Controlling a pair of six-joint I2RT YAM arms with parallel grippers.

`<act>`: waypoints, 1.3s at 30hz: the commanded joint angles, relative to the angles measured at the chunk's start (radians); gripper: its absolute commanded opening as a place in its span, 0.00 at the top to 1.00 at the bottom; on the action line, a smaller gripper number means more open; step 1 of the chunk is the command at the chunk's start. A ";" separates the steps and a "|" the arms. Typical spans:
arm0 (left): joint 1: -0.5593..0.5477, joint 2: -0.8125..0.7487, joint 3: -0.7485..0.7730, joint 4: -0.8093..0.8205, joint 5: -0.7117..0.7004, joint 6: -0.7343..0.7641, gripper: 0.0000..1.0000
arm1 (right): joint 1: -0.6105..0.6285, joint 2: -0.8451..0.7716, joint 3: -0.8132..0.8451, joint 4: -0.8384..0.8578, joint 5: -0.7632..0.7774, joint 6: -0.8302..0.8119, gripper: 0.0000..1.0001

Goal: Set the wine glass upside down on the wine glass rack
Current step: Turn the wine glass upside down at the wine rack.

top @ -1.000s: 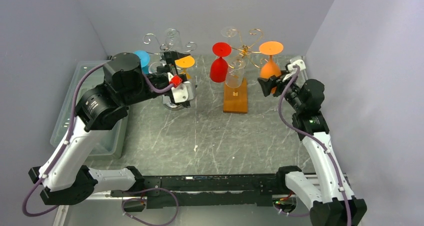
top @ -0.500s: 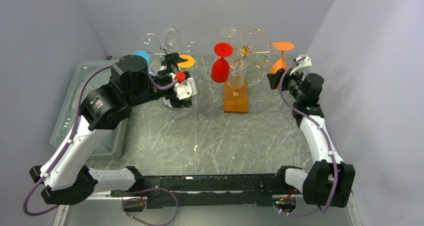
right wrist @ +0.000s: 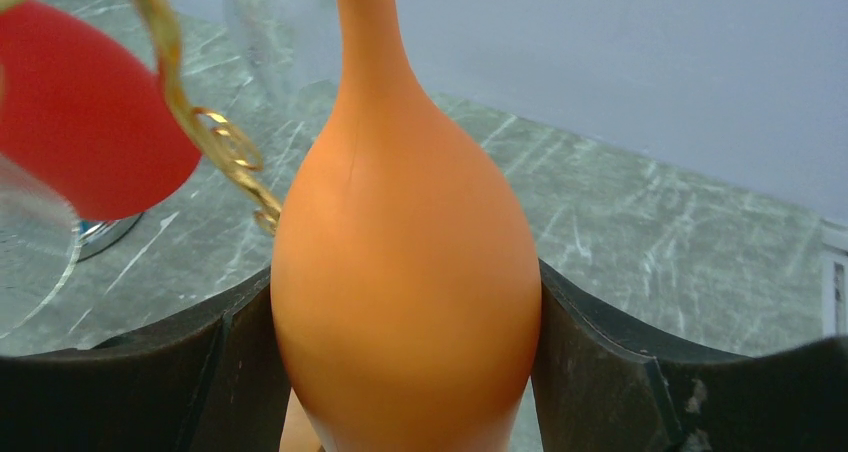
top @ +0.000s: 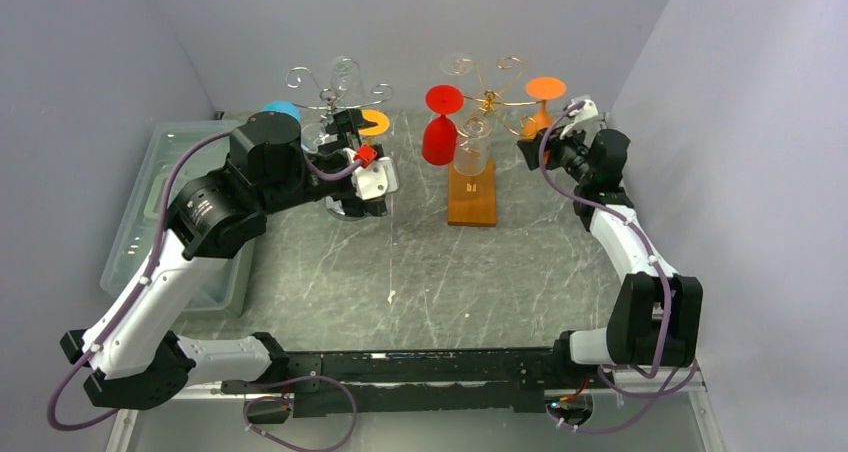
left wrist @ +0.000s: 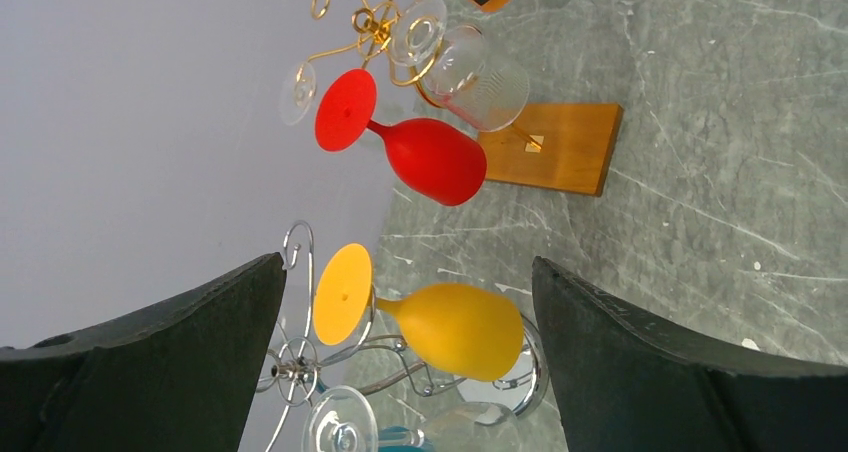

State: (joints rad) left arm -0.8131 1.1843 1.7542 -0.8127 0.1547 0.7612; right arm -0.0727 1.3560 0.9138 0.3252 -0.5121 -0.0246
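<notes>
From the side, the right gripper pinches the bowl of the orange wine glass. The glass is upside down, with its flat foot up by the right curl of the gold wine glass rack. A red glass and a clear glass hang there too. The left gripper is by the silver rack. In the left wrist view, its fingers are spread wide and hold nothing, and a yellow glass shows between them, farther off. In the right wrist view, both fingers touch the orange bowl, and a gold wire is just beside the stem.
</notes>
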 commanded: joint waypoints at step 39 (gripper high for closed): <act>-0.001 -0.017 -0.033 0.060 -0.012 -0.016 0.01 | 0.124 -0.227 -0.261 0.205 -0.003 -0.067 1.00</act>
State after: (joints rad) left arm -0.8131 1.1862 1.7206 -0.7906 0.1513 0.7620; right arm 0.0483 1.1736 0.6601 0.4648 -0.5037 -0.0769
